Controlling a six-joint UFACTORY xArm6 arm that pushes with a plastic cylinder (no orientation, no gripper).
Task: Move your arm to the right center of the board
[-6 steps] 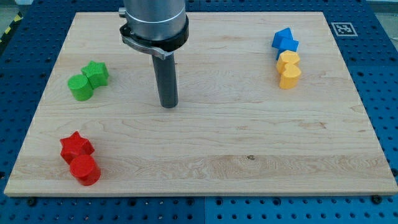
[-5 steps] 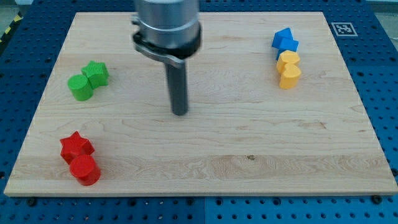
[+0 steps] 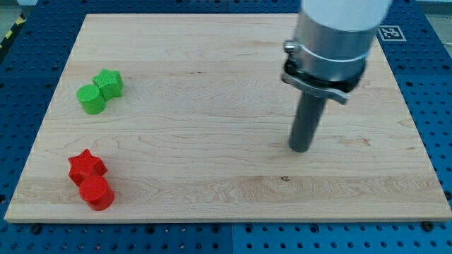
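My tip (image 3: 300,149) rests on the wooden board (image 3: 212,176), right of centre and a little below the board's middle height. No block touches it. The arm's grey body hides the upper right of the board, so the blue and yellow blocks seen there earlier do not show now. A green star (image 3: 110,82) and a green cylinder (image 3: 91,99) sit together at the view's left. A red star (image 3: 85,165) and a red cylinder (image 3: 97,192) sit together at the lower left. All of these are far to the left of my tip.
A black and white marker tag (image 3: 393,32) shows at the board's top right corner, partly hidden by the arm. A blue perforated table (image 3: 21,106) surrounds the board.
My tip has slid to the right and a little down, from left of centre to right of centre. The arm now covers the blue and yellow blocks. No block has moved.
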